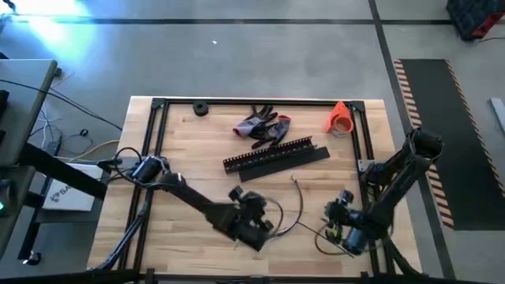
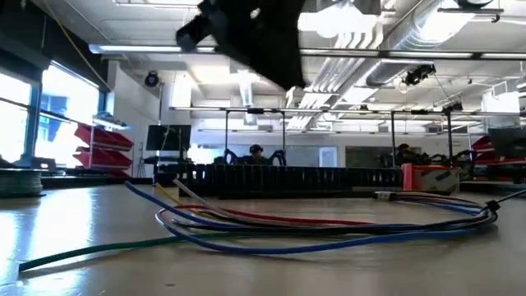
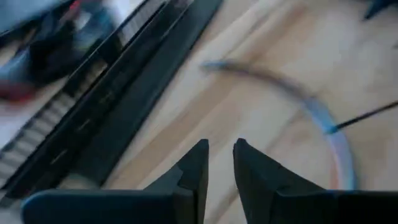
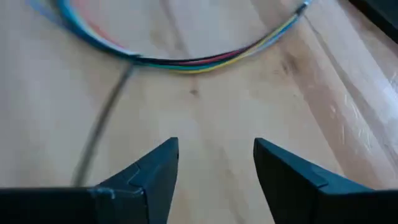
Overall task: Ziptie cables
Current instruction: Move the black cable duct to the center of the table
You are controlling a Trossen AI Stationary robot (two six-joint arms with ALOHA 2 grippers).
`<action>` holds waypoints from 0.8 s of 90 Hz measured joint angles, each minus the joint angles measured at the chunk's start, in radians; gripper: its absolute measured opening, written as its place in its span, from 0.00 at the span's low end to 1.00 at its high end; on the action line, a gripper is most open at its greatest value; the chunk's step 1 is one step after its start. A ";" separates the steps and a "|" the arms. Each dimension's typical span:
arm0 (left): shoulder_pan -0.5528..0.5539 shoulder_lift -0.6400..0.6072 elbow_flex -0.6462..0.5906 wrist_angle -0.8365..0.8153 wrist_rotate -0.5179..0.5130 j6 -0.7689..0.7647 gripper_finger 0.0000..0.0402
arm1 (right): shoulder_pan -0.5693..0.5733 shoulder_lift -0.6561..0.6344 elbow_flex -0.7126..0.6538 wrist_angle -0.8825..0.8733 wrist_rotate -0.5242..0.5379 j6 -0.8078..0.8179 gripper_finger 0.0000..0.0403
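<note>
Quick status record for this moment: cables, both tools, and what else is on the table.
cables: loose loop lying on the table, with a zip tie around it, held by neither tool
left tool: above the table near the loop, narrowly open, empty
right tool: over bare wood near the loop, open, empty
black strips: behind the loop
gloves: at the far side
orange cone: far right corner

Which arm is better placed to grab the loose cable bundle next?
Probably the right. The right gripper hangs open above bare wood with the thin multicoloured cables just ahead; the left gripper, fingers nearly closed, sees a blurred loop.
</note>
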 joint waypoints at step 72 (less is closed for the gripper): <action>0.512 -0.034 -0.153 0.107 0.571 0.840 0.50 | -0.248 -0.114 -0.099 0.632 -0.165 -0.565 0.44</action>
